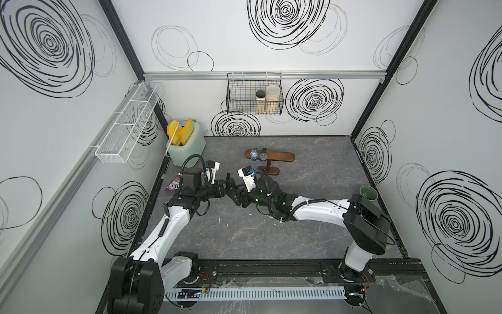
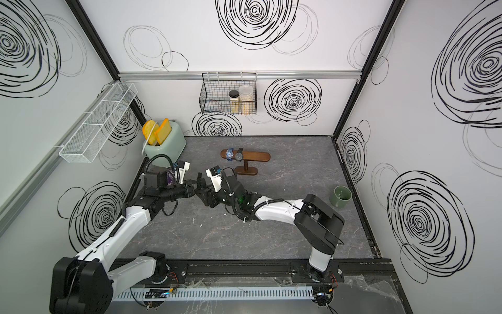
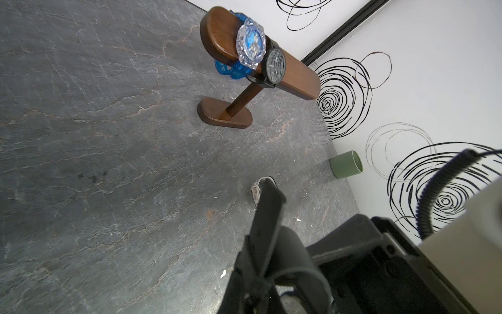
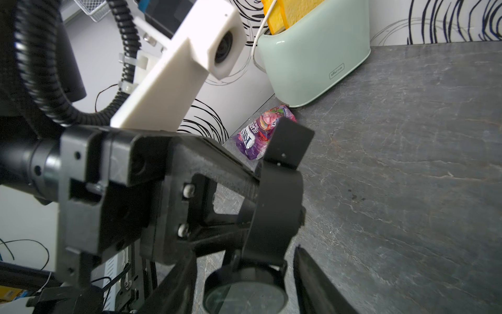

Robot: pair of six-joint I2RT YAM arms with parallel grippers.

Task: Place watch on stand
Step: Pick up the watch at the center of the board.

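The two arms meet above the tabletop [image 1: 312,217], in front of the stand [image 1: 282,157] and on its toaster [image 1: 190,146] side.

**Left gripper.** In the right wrist view you see the left gripper [image 4: 252,191] with its fingers [image 4: 231,165] clamped on the black strap of the watch [image 4: 274,212]. The strap's free end stands up past the fingers. The round case hangs below them, glass facing the camera.

**Right gripper.** The right gripper [image 4: 244,271] has its fingers [image 4: 312,282] apart, one on each side of the watch case. You cannot tell from this view whether they press on the case.

**Watch position.** The watch is held in the air between the two grippers, clear of the tabletop and apart from the stand. In both top views it is lost among the black gripper parts.

**Stand.** The stand is upright on its oval base. Its bar carries a blue watch [image 1: 254,154] and a dark watch [image 1: 263,156] side by side near one end. The other half of the bar is bare.

**Surroundings.** A snack packet [image 4: 258,130] lies beside the toaster. A green cup [image 1: 368,194] stands near the right wall.
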